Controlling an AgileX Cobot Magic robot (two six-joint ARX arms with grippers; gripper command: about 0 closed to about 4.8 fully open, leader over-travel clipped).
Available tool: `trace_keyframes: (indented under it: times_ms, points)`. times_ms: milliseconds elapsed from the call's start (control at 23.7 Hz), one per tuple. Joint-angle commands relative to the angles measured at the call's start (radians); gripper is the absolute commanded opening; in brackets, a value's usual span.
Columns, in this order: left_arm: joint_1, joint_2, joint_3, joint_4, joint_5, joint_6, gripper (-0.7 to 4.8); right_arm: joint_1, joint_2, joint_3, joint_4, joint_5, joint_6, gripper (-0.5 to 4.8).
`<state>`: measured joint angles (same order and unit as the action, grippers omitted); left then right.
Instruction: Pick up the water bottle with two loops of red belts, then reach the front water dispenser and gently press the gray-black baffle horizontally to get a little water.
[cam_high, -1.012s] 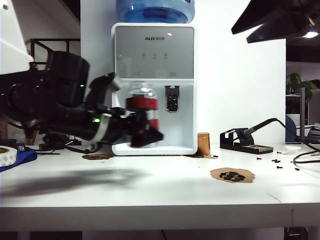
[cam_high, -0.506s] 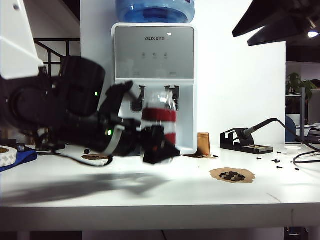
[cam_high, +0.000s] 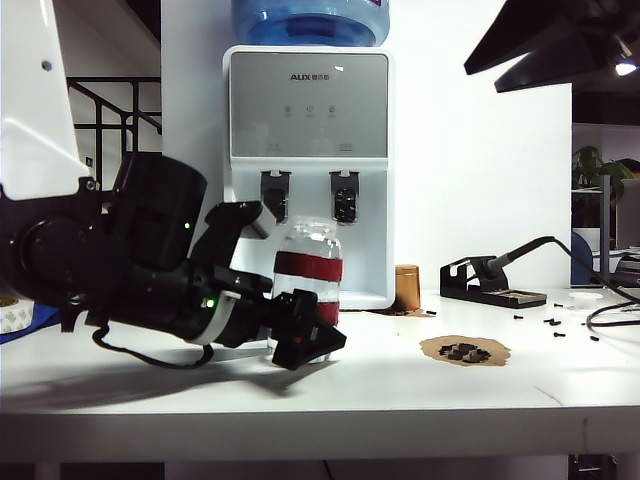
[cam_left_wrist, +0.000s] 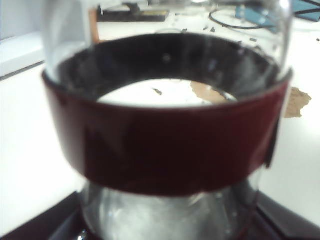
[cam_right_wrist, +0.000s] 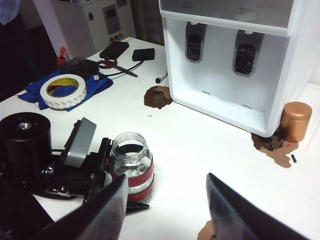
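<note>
So my left end effector (cam_high: 305, 335) is low over the white desk (cam_high: 400, 390), clamped on the small clear glass water bottle with two red bands (cam_high: 307, 275). The black fingers (cam_high: 318, 338) grip it around the lower body, and it stands upright with its open mouth on top. From the left wrist camera the bottle (cam_left_wrist: 165, 145) fills almost everything, one red band right across the middle. Can't tell if there's any water in it; in the right wrist view it looks empty through the mouth (cam_right_wrist: 130, 145).

My right end effector (cam_right_wrist: 165, 210) hangs up above the desk with its fingers spread wide, nothing between them, looking down on the bottle.

Further back is the white boxy water dispenser with the gray front panel (cam_high: 308, 90). The bottle sits in front of its recessed bay, not touching it. The left gray-black baffle (cam_high: 274, 196) hangs above and behind the bottle's neck, its twin to the right. A small copper-coloured round tin (cam_high: 406, 287) stands just beside the dispenser's right corner, lid on.
</note>
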<state>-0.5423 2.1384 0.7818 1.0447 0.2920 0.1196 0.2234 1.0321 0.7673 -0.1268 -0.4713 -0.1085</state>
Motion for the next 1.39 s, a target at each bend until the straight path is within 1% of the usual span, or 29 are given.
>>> trace_keyframes:
  times_ms: [42, 211, 253, 295, 379, 421, 464, 632, 717, 927, 1012, 1096, 1264, 1391]
  points:
    - [0.002, 0.014, 0.003, 0.016, 0.003, 0.005, -0.04, 0.001, -0.005, 0.008, 0.01, 0.0, -0.001, 2.57]
    - [0.016, 0.024, 0.003, 0.02, 0.003, 0.005, -0.03, 0.001, -0.005, 0.008, 0.01, 0.0, -0.001, 2.57]
    - [0.016, 0.024, 0.003, 0.023, 0.003, 0.005, 0.21, 0.001, -0.005, 0.008, 0.01, 0.0, -0.001, 2.57]
    - [0.016, 0.024, 0.003, 0.024, 0.003, 0.005, 0.85, 0.001, -0.005, 0.008, 0.01, 0.0, -0.001, 2.57]
    - [0.016, 0.024, 0.003, 0.025, 0.003, 0.005, 2.88, 0.001, -0.005, 0.008, 0.011, 0.0, -0.001, 2.57]
    - [0.016, 0.024, 0.003, 0.025, 0.003, 0.005, 3.65, 0.001, -0.005, 0.008, 0.011, 0.0, -0.001, 2.57]
    - [0.016, 0.024, 0.003, 0.025, 0.003, 0.005, 3.76, 0.001, -0.005, 0.008, 0.011, 0.0, -0.001, 2.57]
    - [0.018, 0.024, 0.003, 0.047, 0.003, 0.003, 3.81, 0.001, -0.005, 0.008, 0.012, 0.0, -0.001, 2.57]
    - [0.024, 0.024, 0.003, 0.072, 0.003, -0.003, 4.12, 0.001, -0.005, 0.008, 0.013, 0.0, -0.001, 2.57]
    - [0.053, 0.024, 0.003, 0.134, 0.006, -0.058, 4.16, 0.001, -0.005, 0.008, 0.013, 0.0, -0.001, 2.57]
    - [0.063, 0.024, 0.002, 0.146, 0.008, -0.077, 4.48, 0.001, -0.005, 0.008, 0.013, 0.0, -0.001, 2.57]
    - [0.077, 0.024, 0.002, 0.154, 0.047, -0.081, 4.79, 0.001, -0.005, 0.008, 0.013, 0.0, -0.001, 2.57]
    - [0.09, 0.024, -0.004, 0.155, 0.077, -0.101, 4.79, 0.001, -0.005, 0.008, 0.013, 0.0, -0.001, 2.57]
    - [0.079, 0.024, -0.029, 0.161, 0.135, -0.1, 4.79, 0.001, -0.005, 0.008, 0.013, 0.0, -0.001, 2.57]
